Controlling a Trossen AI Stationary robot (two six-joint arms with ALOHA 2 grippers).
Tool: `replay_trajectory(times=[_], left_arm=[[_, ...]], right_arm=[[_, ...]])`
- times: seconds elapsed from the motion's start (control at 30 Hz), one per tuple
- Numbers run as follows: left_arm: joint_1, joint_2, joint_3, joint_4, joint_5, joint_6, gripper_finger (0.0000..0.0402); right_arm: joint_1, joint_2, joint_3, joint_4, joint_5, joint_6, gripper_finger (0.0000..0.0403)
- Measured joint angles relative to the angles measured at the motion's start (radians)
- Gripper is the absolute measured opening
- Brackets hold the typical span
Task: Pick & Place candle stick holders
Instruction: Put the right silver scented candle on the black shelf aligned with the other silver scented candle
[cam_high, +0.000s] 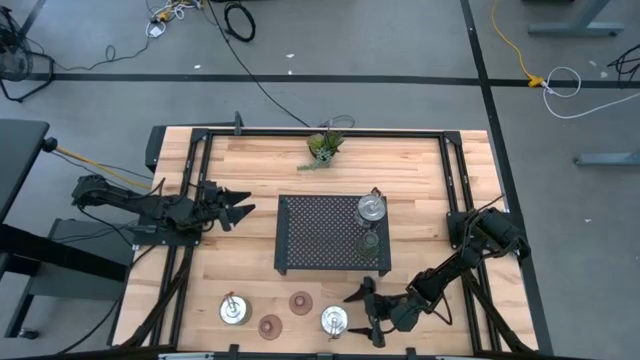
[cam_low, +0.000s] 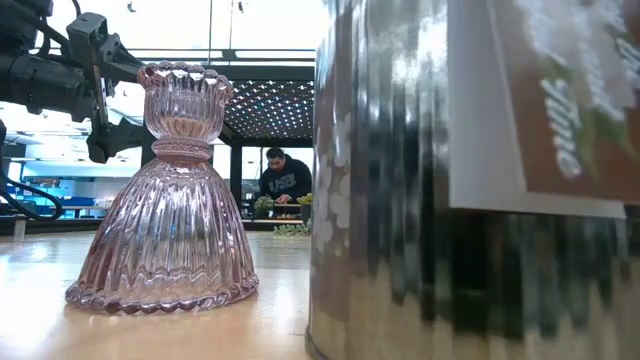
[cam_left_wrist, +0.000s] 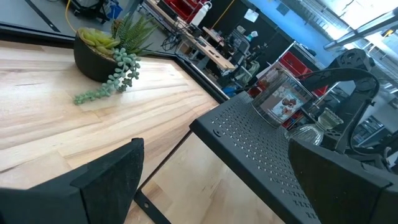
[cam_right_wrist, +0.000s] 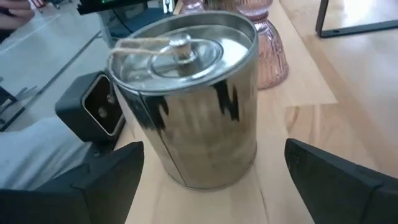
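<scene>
Right pincer (cam_right_wrist: 211, 180) open wide, just short of the silver tin holder (cam_right_wrist: 186, 99) at the table (cam_high: 260, 170) front edge, lined up to grab. Left pincer (cam_high: 235, 208) wide, waiting beside the black rack (cam_high: 320, 235).

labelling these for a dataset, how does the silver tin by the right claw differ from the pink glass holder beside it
The silver tin is opaque, shiny metal; the pink glass holder is see-through, ribbed glass. The tin is a straight-sided cylinder, while the holder flares out like a bell from a narrow neck. The tin is closed by a lid with a knob; the holder has an open scalloped cup on top. Both stand upright on the wooden table, with the open right claw facing the tin.
</scene>
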Motion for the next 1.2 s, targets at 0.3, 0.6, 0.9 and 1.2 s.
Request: replay_trajectory(times=[0.3,0.6,0.9,1.2], left_arm=[[0.000,0.000,0.000,0.000,0.000,0.009,0.0399],[0.000,0.000,0.000,0.000,0.000,0.009,0.0399],[0.000,0.000,0.000,0.002,0.000,0.025,0.0399],[0.000,0.000,0.000,0.003,0.000,0.032,0.0399]], right_arm=[[0.002,0.000,0.001,0.031,-0.017,0.011,0.0387],[0.000,0.028,0.056,0.040,-0.019,-0.014,0.0387],[-0.006,0.087,0.118,-0.011,-0.045,-0.028,0.0387],[-0.021,0.087,0.119,0.011,-0.069,-0.027,0.0387]])
